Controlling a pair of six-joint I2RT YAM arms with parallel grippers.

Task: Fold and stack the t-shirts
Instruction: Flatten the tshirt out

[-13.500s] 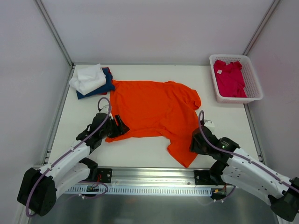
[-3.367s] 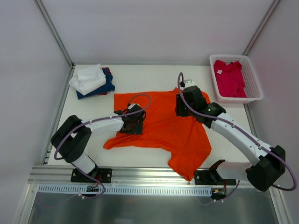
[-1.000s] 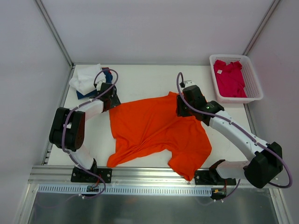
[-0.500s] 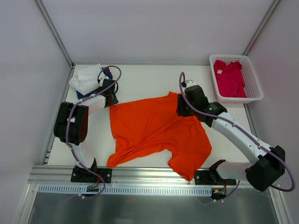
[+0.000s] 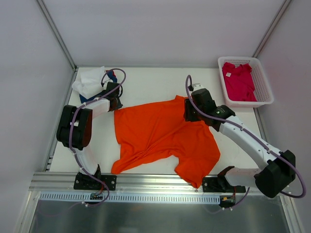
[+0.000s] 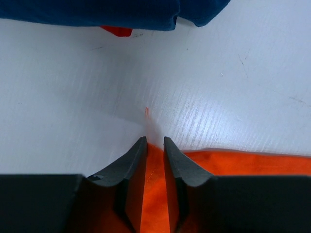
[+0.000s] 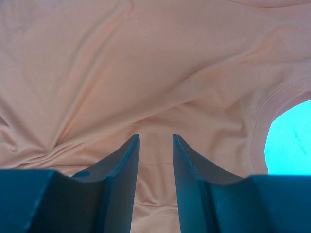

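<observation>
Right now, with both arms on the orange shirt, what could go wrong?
The left gripper holds only the very edge of the orange t-shirt between its fingers; a pull could slip it free. The folded navy t-shirt lies just beyond that gripper, so a push outward might disturb it. The orange cloth is wrinkled under the right gripper; folding now may come out crooked.

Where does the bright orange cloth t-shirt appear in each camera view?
Top external: the bright orange cloth t-shirt lies spread across the picture's middle.
Left wrist: a strip along the bottom edge, pinched in the left pincer.
Right wrist: fills nearly the whole picture, pale peach.
Landmark: the navy blue folded shirt, upper left from above, along the left wrist view's top; not in the right wrist's.
</observation>
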